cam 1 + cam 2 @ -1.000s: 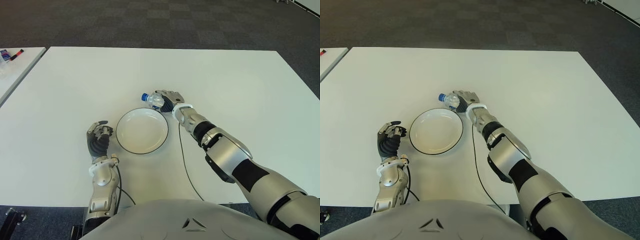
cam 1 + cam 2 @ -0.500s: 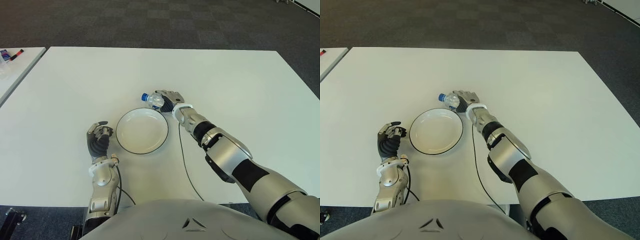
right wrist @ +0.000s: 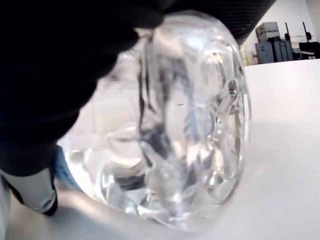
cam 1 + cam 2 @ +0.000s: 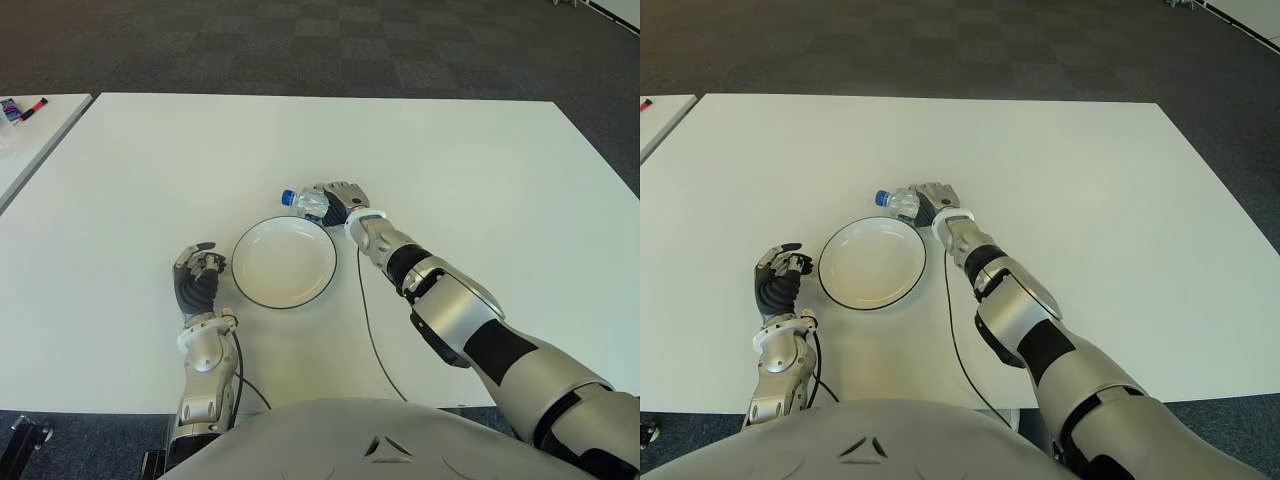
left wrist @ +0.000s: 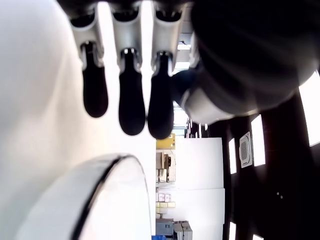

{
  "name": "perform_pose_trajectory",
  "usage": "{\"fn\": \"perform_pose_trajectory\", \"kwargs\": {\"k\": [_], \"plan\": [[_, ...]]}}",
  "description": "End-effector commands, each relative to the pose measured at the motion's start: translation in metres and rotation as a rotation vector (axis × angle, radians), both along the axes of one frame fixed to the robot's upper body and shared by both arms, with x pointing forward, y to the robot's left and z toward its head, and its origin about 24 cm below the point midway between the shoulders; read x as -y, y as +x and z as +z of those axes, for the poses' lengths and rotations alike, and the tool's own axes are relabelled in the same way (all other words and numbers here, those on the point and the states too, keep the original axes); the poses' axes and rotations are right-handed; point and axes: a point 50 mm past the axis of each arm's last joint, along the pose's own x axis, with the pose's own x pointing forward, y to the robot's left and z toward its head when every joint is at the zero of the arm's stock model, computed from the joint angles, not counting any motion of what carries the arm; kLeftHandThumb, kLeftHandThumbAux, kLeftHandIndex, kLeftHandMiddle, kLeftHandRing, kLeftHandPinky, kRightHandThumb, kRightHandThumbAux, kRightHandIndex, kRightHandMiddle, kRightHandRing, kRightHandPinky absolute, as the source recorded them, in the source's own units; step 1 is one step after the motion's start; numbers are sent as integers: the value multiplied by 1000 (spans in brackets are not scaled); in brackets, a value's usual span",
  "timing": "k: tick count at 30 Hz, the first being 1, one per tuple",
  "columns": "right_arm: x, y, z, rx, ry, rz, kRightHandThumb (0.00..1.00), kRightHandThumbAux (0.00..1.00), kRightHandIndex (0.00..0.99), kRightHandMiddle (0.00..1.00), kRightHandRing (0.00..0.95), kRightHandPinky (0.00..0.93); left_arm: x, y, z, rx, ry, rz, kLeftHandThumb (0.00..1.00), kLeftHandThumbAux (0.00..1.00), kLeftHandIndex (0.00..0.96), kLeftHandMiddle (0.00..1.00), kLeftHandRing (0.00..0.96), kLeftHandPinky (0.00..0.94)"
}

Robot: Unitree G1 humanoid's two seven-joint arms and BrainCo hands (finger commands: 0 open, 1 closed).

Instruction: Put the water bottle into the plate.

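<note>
One water bottle [image 4: 306, 202] lies on its side just beyond the single plate [image 4: 285, 262] on the white table [image 4: 480, 170], wrapped by the right hand [image 4: 338, 201], while the left hand [image 4: 197, 277] shows curled, empty, left of the plate.

This looks like an office or a lab room. A large plain white table [image 4: 480, 160] fills most of the eye views, standing on dark grey carpet tiles [image 4: 330, 45] laid in a checkered pattern across the top of the frame. A second white table [image 4: 35, 135] shows at the upper left edge, with markers [image 4: 22, 108] lying on it.
</note>
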Motion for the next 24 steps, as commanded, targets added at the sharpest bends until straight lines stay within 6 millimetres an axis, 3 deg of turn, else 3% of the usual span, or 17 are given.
{"fn": "perform_pose_trajectory", "kwargs": {"k": [1,6,16,18,24], "plan": [[11,-19,-31,-114,-50,-37,968,662,490,474,396,518,10,2,0,14,-59,36,704,715,430,591,585,517],[11,-19,-30,-111,-27,-49,995,667,467,524,398,457,10,2,0,23,-60,45,705,715,430,595,588,521],[13,-21,-31,-85,1,-56,999,668,463,537,401,441,10,3,0,10,-61,51,705,715,431,601,594,523],[13,-21,-31,-78,12,-58,1000,667,463,537,409,441,10,4,0,-2,-60,49,781,693,418,535,586,526],[13,-21,-31,-81,39,-70,1000,665,463,532,421,441,10,3,1,11,-55,71,826,680,404,498,583,533]]}}
